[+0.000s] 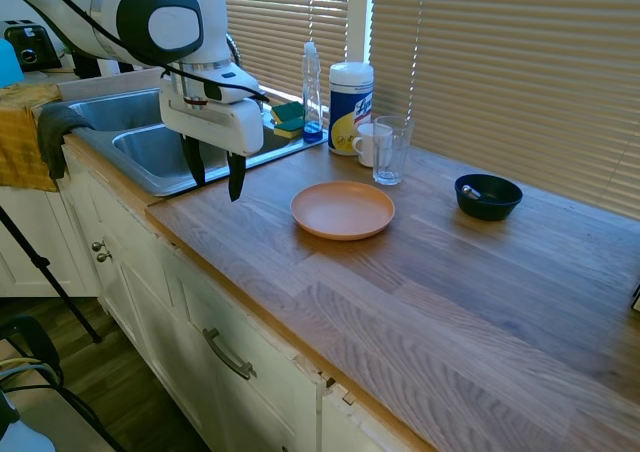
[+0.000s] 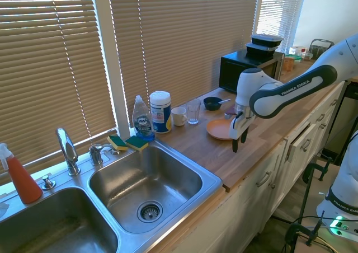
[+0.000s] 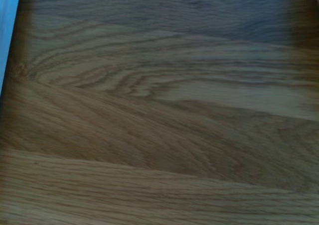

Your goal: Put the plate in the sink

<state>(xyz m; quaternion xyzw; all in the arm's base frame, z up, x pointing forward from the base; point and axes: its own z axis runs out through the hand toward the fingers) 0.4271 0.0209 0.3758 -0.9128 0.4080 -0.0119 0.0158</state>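
Note:
A peach-orange plate (image 1: 343,209) (image 2: 218,129) lies flat on the wooden counter (image 1: 420,282), with nothing on it. The steel sink (image 1: 150,152) (image 2: 146,180) is set into the counter beside it, its larger basin nearest the plate. My gripper (image 1: 215,177) (image 2: 239,139) hangs open above the counter's front part, between the sink's edge and the plate, fingers pointing down and holding nothing. The wrist view shows wood grain (image 3: 159,115) and a pale blue strip at its left edge.
Behind the plate stand a clear glass (image 1: 391,150), a white mug (image 1: 370,144), a wipes canister (image 1: 350,94) and a dish soap bottle (image 1: 312,90). A dark blue bowl (image 1: 487,196) sits further along. Sponges (image 2: 128,143) and the faucet (image 2: 67,150) flank the sink.

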